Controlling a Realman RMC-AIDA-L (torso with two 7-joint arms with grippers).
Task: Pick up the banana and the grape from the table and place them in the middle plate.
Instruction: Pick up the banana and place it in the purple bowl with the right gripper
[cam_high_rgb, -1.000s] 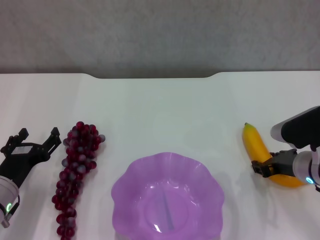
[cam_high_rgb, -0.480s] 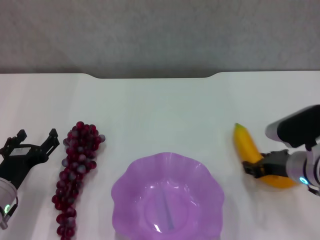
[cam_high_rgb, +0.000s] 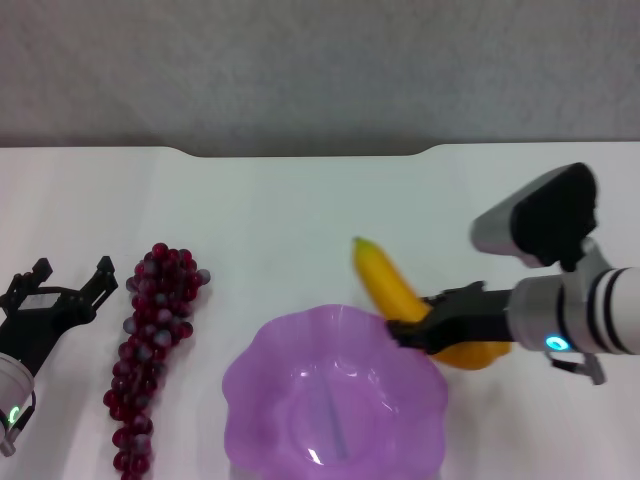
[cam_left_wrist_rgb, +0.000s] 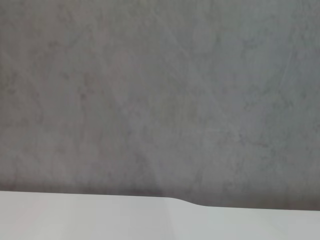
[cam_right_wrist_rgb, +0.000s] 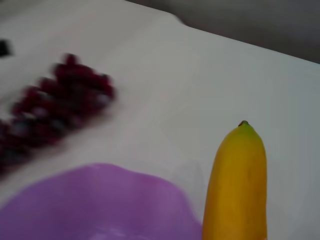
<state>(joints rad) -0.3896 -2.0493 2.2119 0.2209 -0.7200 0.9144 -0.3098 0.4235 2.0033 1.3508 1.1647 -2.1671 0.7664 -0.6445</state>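
The right gripper (cam_high_rgb: 415, 333) is clamped on the banana (cam_high_rgb: 395, 300) around its middle, holding it well above the table (cam_high_rgb: 300, 210) at the right rim of the middle plate (cam_high_rgb: 335, 395). The tip of the fruit points toward the far edge, and the fat end sticks out behind the jaws toward the right edge. In the right wrist view the banana (cam_right_wrist_rgb: 237, 185) sits right next to the purple plate (cam_right_wrist_rgb: 95, 205), with the grape (cam_right_wrist_rgb: 50, 112) bunch beyond it.

If I were running this step, I'd say carry it further toward the left edge until the whole banana is over the plate's flat centre, not just the scalloped rim, then lower and let go. Dropped from here it would probably land half on the rim and roll off. Keeping it clear of that wavy rim on the way in matters too, since the plate looks light and could get nudged.

Room-wise it's pretty easy: the far half of the table is bare, and so is the strip between plate and grape (cam_high_rgb: 150, 350). The grape lies near the left edge, lengthwise toward the near edge. The left gripper (cam_high_rgb: 62, 290) sits just beside it with fingers spread wide, holding nothing. The plate hugs the near edge, so coming in from the far side looks safest.
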